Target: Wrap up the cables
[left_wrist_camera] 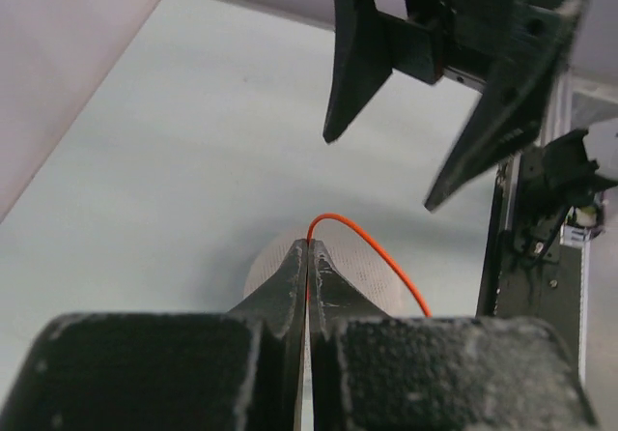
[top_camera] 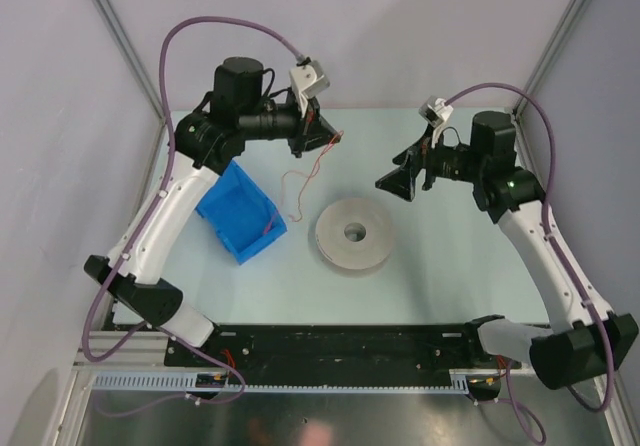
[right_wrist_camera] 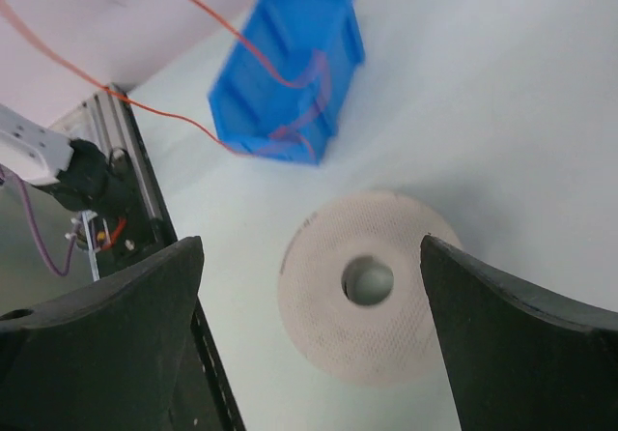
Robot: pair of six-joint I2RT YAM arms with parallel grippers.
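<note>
My left gripper (left_wrist_camera: 309,249) is pinched shut on the wire (left_wrist_camera: 377,249); my right gripper (top_camera: 392,183) is spread wide, empty.
The thin reddish wire loops out from my left fingertips and trails down to the blue bin (top_camera: 240,211). Its far end is probably inside, too blurred to confirm. The grey-white spool (top_camera: 353,234) lies flat on the pale table (top_camera: 450,266) between my arms, with plain pale lavender walls (top_camera: 60,116) around.
</note>
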